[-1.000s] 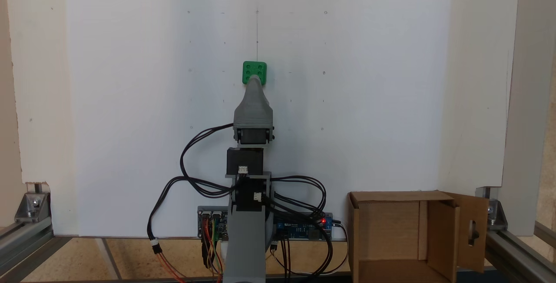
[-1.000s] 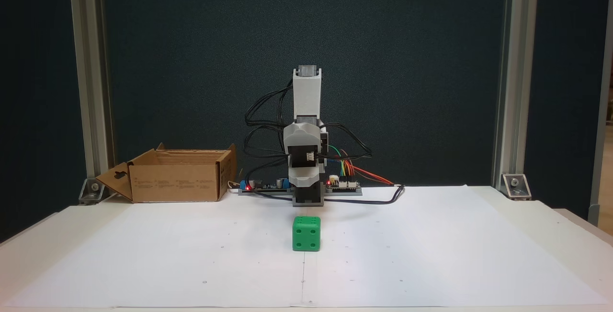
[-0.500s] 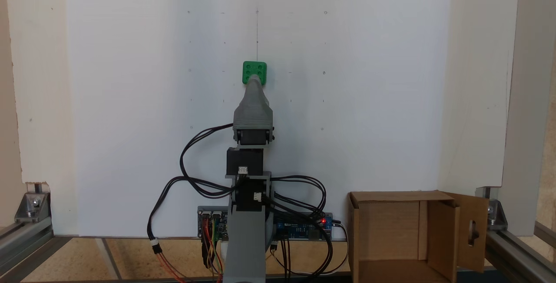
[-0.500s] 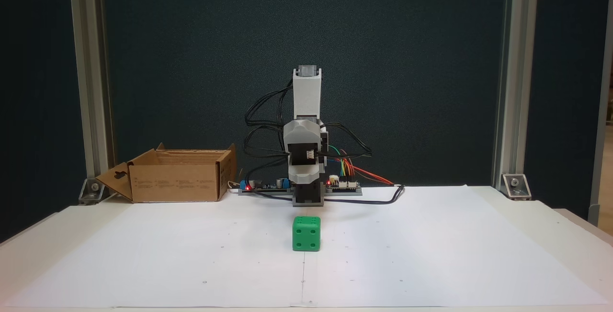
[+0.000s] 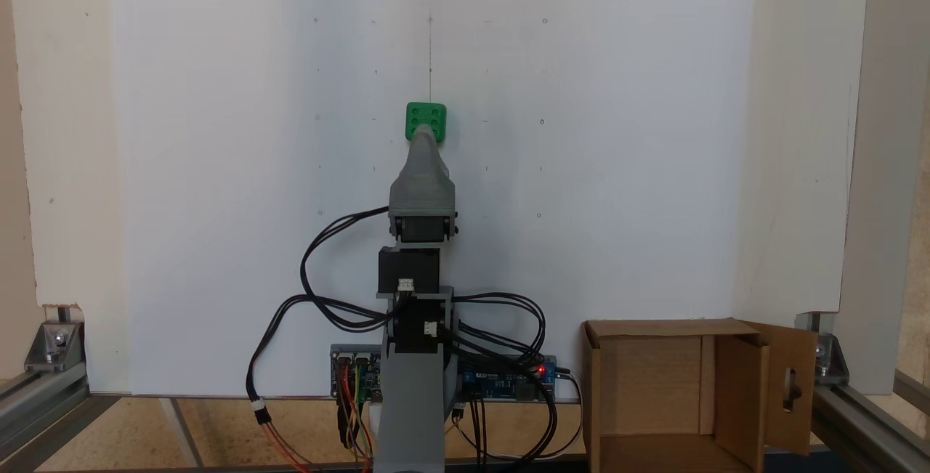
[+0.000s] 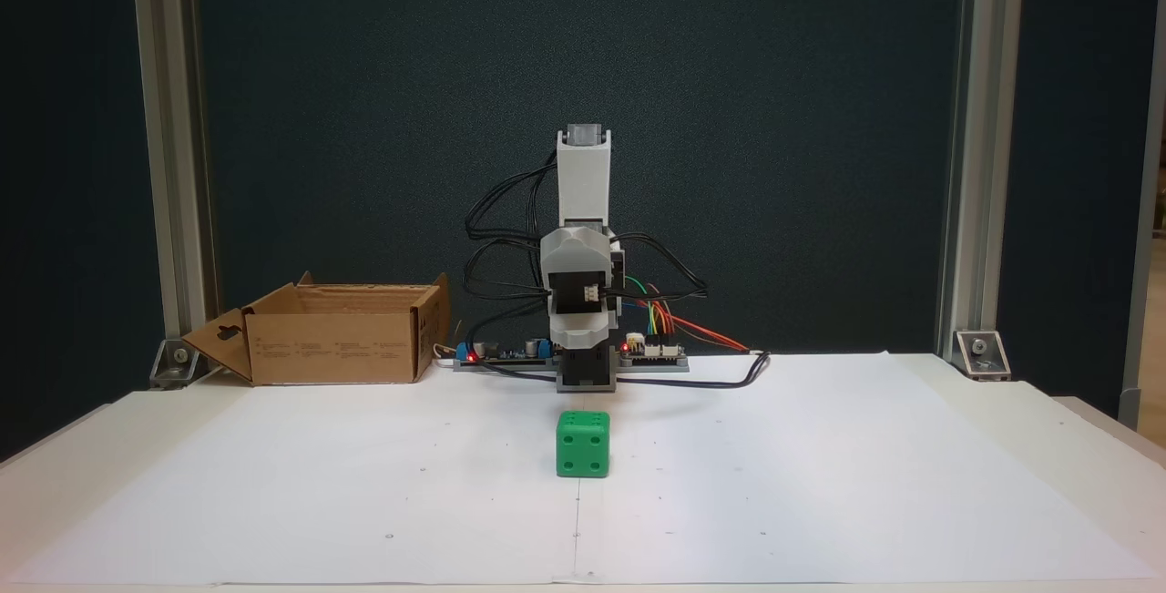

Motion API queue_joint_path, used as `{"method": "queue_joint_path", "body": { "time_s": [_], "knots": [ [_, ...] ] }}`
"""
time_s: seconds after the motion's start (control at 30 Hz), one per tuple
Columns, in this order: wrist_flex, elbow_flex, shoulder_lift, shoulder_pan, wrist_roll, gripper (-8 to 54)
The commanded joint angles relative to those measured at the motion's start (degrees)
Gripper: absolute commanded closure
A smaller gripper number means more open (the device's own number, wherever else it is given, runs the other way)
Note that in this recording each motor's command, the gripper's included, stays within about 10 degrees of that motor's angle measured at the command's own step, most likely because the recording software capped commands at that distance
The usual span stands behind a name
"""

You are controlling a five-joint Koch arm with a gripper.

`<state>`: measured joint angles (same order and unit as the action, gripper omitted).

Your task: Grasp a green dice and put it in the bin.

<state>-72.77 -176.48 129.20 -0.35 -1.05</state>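
Green plastic, rounded at its edges and pitted with round pips, the small cube-shaped dice [image 5: 426, 121] sits flat on the white paper sheet [image 5: 218, 168] that covers the surface, just ahead of the grey moulded pincer [image 5: 423, 137] and squarely on the arm's centre line, which I judge is meant to allow a straight reach. From above the pincer tip overlaps the near edge of the dice, yet in the fixed view facing the arm the pincer [image 6: 581, 352] hangs above and behind the dice [image 6: 583, 444], apart from it, so nothing is gripped. The pincer is partly open, though its jaws line up one behind the other. Off beside the arm's base, well behind the pincer, the brown corrugated cardboard bin [image 5: 654, 386] stands with its flaps folded outward, leaving its top clear for a drop.
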Motion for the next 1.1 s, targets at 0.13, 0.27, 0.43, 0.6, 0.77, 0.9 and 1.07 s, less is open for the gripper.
{"method": "queue_joint_path", "body": {
  "time_s": [0.13,0.27,0.43,0.6,0.77,0.9,1.07],
  "knots": [
    [-4.1,-2.6,6.4,-0.4,2.2,1.7],
    [-3.5,0.4,6.4,-0.6,2.3,2.5],
    [10.7,8.1,6.3,-1.0,2.2,2.5],
    [30.2,19.3,6.3,-0.4,2.2,2.2],
    [49.6,30.9,6.2,-0.1,2.1,2.1],
    [64.9,38.7,6.2,-0.6,0.8,2.3],
    [84.2,50.5,3.9,-0.5,0.5,2.5]
  ]
}}
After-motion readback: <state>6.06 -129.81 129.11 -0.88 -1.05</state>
